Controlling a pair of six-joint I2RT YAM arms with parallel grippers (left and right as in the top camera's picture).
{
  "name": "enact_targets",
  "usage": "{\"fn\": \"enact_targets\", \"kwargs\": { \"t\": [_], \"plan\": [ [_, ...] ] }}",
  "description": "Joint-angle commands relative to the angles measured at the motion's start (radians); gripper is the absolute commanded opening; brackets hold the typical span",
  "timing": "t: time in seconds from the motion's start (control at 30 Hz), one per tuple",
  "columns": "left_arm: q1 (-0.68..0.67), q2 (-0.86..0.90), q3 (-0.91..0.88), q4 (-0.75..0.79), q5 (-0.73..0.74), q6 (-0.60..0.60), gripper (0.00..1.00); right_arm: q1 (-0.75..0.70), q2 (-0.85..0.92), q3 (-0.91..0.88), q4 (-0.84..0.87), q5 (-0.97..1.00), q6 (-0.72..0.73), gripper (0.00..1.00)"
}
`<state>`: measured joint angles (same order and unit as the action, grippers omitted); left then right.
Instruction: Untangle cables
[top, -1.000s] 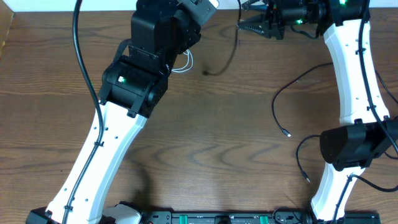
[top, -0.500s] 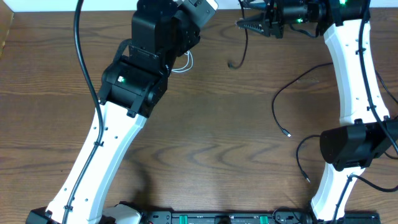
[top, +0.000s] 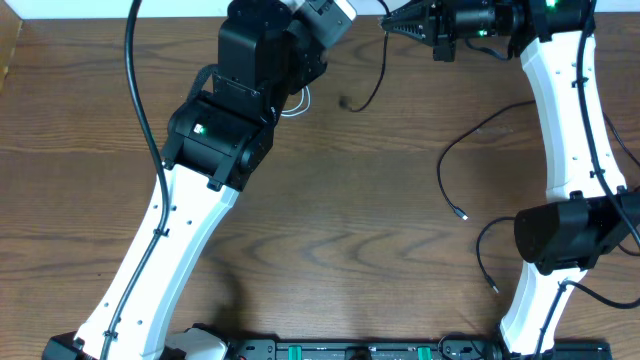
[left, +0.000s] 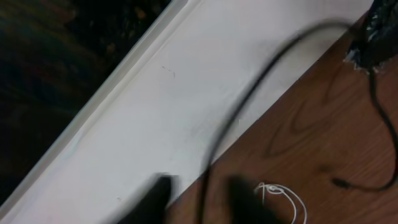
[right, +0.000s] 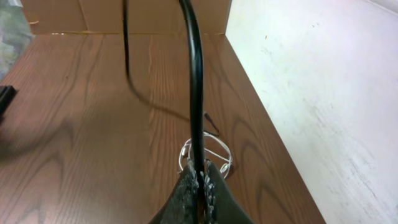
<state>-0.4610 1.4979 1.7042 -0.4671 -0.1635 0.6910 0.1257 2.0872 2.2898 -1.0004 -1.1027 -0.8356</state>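
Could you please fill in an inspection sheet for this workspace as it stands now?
Surface: brown wooden table.
Job's things: black cable hangs from the right claw above the table; white cable is coiled near the left arm; second black cable lies loose by the right arm.
Clutter: nothing seen.
Grippers: right claw shut on the black cable; left claw blurred, fingers apart.
Cables: thick arm cable runs beside the left arm.
Surroundings: white wall along the table's edge.

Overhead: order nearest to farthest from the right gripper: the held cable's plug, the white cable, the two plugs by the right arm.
1. Held cable's plug, below-left of the right gripper.
2. White cable, farther left.
3. Upper plug, right side.
4. Lower plug, bottom right.
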Motion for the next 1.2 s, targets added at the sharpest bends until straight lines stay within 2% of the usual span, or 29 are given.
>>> {"fn": "enact_targets", "kwargs": {
  "t": [0.0, 0.3, 0.67, 0.83, 0.97, 1.17],
  "plan": [
    [-0.002, -0.009, 0.032, 0.005, -0.002, -0.016, 0.98, -0.014, -0.013, 0.018, 0.006, 0.043, 0.01, 0.01],
    [0.008, -0.009, 0.033, 0.043, -0.007, -0.016, 0.98, -0.115, -0.013, 0.018, -0.017, 0.273, 0.038, 0.01],
    [0.066, -0.009, 0.032, 0.039, -0.006, -0.016, 0.98, -0.406, -0.026, 0.018, -0.157, 0.288, 0.033, 0.01],
    [0.066, -0.009, 0.032, 0.039, -0.006, -0.016, 0.98, -0.525, -0.068, 0.018, -0.274, 0.291, -0.076, 0.01],
    [0.068, -0.009, 0.032, 0.039, -0.006, -0.016, 0.98, -0.6, -0.111, 0.018, -0.277, 0.299, -0.078, 0.01],
    [0.079, -0.009, 0.032, 0.039, -0.006, -0.016, 0.98, -0.731, -0.188, 0.018, -0.263, 0.467, -0.058, 0.01]
  ]
}}
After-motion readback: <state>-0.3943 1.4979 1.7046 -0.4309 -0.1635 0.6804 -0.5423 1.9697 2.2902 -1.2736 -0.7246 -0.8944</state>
